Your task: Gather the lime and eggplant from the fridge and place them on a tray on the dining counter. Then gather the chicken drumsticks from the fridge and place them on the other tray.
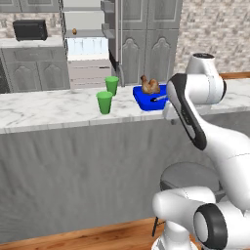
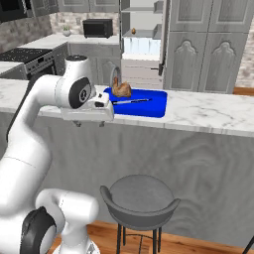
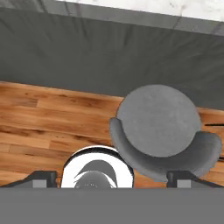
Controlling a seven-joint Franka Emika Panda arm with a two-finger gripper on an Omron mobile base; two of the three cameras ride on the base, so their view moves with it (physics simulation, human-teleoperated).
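The end effector (image 2: 89, 123), jaws wide and empty, is hanging beside the counter (image 2: 208, 115); the drumstick (image 2: 120, 89) is lying on the blue tray (image 2: 149, 106), so backing clear of the stool (image 2: 140, 199) seems wise.

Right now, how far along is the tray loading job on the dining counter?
Looks done: chicken drumsticks sit on the blue tray on the counter. In hand: nothing; the gripper hangs open and empty in front of the counter edge, above the stool. Left: I see no lime, eggplant or second tray here, so that half can't be confirmed.

Chicken drumsticks (image 2: 120, 89) in tray (image 2: 149, 107) on dining counter (image 2: 208, 115), cups (image 1: 104, 102) left of tray, stool (image 2: 140, 200) before counter
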